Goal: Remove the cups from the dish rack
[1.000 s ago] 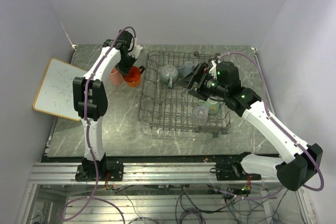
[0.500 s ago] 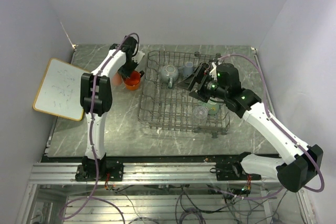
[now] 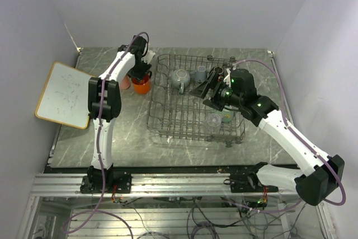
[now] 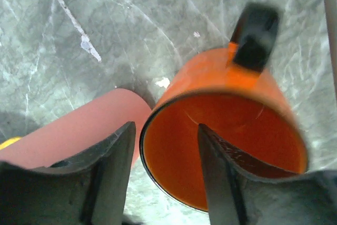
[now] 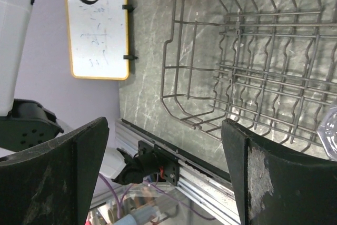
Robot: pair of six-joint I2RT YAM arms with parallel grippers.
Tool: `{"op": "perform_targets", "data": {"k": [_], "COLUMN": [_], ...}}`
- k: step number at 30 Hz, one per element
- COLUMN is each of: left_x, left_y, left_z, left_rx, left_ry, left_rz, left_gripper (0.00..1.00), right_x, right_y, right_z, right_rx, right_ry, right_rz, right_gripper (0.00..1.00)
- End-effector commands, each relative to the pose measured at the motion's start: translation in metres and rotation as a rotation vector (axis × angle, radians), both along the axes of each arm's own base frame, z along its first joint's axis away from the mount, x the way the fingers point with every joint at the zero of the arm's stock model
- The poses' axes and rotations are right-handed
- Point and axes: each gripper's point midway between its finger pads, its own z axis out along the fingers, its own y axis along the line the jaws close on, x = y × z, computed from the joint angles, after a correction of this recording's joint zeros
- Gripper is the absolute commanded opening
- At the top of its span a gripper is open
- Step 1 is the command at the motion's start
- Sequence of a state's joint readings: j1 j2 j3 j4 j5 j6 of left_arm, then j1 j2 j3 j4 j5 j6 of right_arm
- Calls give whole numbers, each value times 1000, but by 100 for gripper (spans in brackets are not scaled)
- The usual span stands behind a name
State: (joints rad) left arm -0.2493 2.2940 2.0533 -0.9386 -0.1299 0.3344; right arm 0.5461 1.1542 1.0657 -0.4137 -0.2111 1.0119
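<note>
The orange mug (image 3: 141, 85) stands on the table left of the dish rack (image 3: 168, 117), close beside the pink tumbler (image 3: 125, 82). My left gripper (image 3: 140, 76) hangs over it, open. In the left wrist view the orange mug (image 4: 226, 130) has one finger inside its rim and one outside, with a gap; the pink tumbler (image 4: 79, 130) is at the left. Two grey mugs (image 3: 180, 78), a clear glass (image 3: 213, 119) and a mint-green mug (image 3: 226, 116) sit in the rack. My right gripper (image 3: 202, 86) hovers open above the rack (image 5: 237, 77), nothing between its fingers (image 5: 79, 172).
A white board with a wooden frame (image 3: 62, 94) lies at the table's left edge, also seen in the right wrist view as the board (image 5: 97, 30). The metal rail (image 3: 168, 183) runs along the near edge. Grey walls close in the back and both sides.
My left gripper has gone from shut to open, letting go of the orange mug, which now rests on the table by the pink tumbler. The right arm has barely shifted.
</note>
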Motion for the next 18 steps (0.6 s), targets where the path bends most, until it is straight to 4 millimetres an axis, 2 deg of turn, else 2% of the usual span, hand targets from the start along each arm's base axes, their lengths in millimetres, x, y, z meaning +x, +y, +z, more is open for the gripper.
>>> {"op": "perform_targets", "data": {"k": [1,2,4,12,18], "left_x": [21,24,28,23,11], "left_y": [-2,-2,-5,-27,-43], "left_z": [24,29,38,64,100], "left_rx": [-36,-41,-59,-165,-252], "left_ry": [-128,-149,-182,-191,-227], "left_rz": [20,19,12,-55,-92], "left_gripper": [67,72,74,70,68], "right_x": [5,7,9,19,20], "right_y": [-10,-11,-13,-14,-16], "right_z": [-9,-11,-15,-25,-35], "right_rx": [-63,-74,-93,-152,-169], "right_ry": [5,6,6,13,20], "right_rz": [-39,-44,-48,-56,-63], "right_gripper": [88,88,88,86,84]}}
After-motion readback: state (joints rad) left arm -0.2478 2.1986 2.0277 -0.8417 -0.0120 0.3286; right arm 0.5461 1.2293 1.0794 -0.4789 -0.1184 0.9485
